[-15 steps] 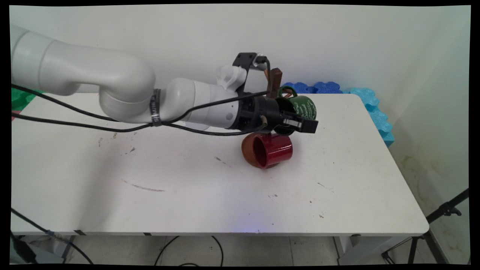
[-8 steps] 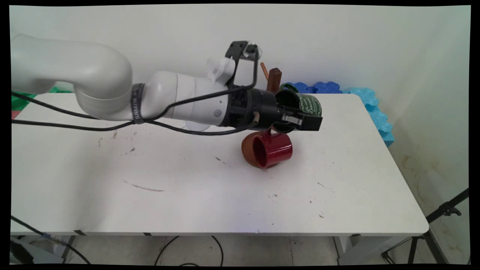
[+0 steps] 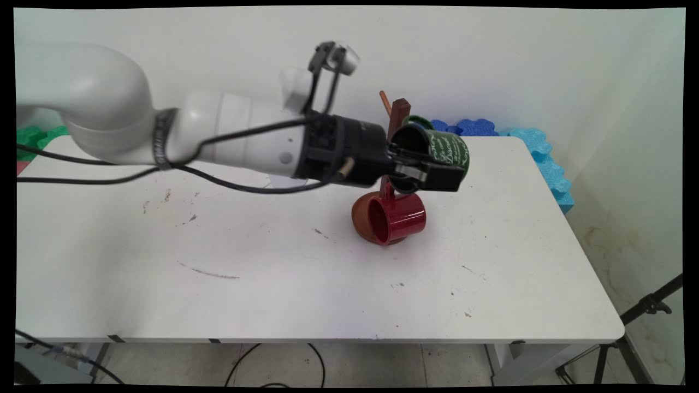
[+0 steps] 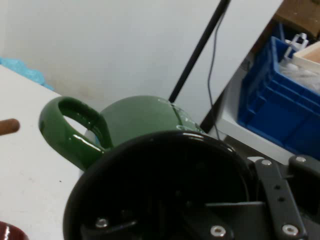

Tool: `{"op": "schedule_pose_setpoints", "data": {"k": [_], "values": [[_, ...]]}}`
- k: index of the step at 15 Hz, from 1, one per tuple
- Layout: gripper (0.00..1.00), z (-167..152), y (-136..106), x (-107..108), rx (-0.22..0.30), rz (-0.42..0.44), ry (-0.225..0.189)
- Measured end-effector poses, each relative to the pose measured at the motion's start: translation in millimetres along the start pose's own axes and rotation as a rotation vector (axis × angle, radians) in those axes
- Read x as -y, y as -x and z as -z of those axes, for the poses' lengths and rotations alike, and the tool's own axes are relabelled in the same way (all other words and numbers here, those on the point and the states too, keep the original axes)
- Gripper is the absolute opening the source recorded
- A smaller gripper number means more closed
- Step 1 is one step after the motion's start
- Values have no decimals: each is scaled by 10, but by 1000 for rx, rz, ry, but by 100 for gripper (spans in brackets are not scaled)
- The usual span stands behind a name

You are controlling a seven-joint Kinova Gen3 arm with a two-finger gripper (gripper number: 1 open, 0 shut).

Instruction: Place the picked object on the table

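My gripper is shut on the rim of a dark green mug with white lettering, holding it on its side in the air, mouth toward the hand. In the hand view the green mug fills the middle with its handle to the left, one finger inside it and one outside. Just left of and behind the mug stands a brown wooden mug stand with a peg. A red mug hangs on its side low on the stand, above the round brown base.
The white table has scuff marks. Blue foam tiles lie behind its far right corner and green ones at the far left. A black tripod stands at the right. Cables hang below the arm.
The gripper has risen a little with the green mug, and the wrist has turned, tipping the mug's mouth more upward. The red mug and stand have not moved.
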Motion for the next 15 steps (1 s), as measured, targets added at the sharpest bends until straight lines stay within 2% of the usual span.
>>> {"op": "schedule_pose_setpoints", "data": {"k": [2, 6, 12, 15], "values": [[0, 162, -47, -20, 9, -20, 22], [0, 518, -131, 52, 40, -55, 39], [0, 1020, -247, 338, 127, -85, 9], [0, 1273, -313, 502, 203, -108, -8]]}}
